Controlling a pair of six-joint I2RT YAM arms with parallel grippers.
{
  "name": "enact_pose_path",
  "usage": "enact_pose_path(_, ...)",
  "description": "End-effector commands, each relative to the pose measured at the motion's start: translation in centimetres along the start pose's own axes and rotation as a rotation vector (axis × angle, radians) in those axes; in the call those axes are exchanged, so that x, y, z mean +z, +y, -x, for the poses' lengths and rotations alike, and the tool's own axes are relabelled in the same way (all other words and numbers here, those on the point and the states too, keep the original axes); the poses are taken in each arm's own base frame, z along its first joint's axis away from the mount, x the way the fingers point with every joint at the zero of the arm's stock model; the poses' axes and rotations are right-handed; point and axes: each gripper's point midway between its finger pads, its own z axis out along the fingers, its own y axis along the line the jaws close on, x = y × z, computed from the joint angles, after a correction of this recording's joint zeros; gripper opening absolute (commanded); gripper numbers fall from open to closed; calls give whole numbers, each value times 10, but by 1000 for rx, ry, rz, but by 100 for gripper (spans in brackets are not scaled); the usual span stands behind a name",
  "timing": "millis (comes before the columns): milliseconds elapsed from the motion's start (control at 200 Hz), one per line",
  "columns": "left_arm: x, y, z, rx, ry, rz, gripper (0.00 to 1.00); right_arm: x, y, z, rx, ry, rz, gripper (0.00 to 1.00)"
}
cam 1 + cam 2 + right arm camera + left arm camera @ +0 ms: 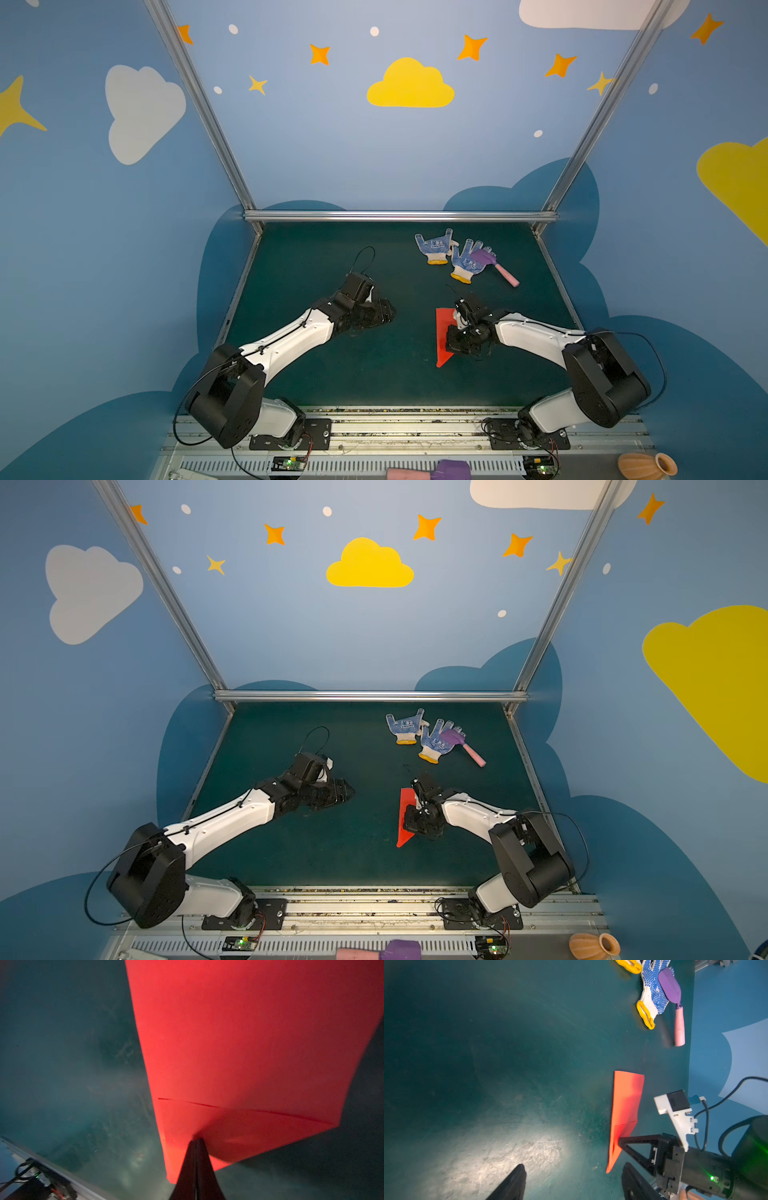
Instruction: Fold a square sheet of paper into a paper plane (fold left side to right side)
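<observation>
Plane (pixel 440 328) lay on tabletop (pixel 374 382), right of centre; long axis near-far, tip toward robot bases. Right pincer (pixel 196 1140) clamped on it; left pincer (pixel 573 1165) apart, well away

In a top view the right arm hides the right part of the red paper (pixel 441 332). In the right wrist view that paper runs out of frame and smears where the right jaws pinch it. One glove (pixel 637 969) is cut by the frame edge.
</observation>
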Motion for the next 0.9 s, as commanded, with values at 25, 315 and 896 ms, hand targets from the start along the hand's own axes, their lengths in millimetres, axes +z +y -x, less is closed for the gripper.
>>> enact_pose_path(25,2,-14,-4,12,16,-36,74,15,26,-4,81,-3,47,0)
enact_pose_path(315,15,-42,-42,79,69,-137,58,-35,62,27,60,-110,140,11)
enact_pose_path(896,93,-84,-87,218,247,-183,17,-52,-19,26,219,-75,340,52)
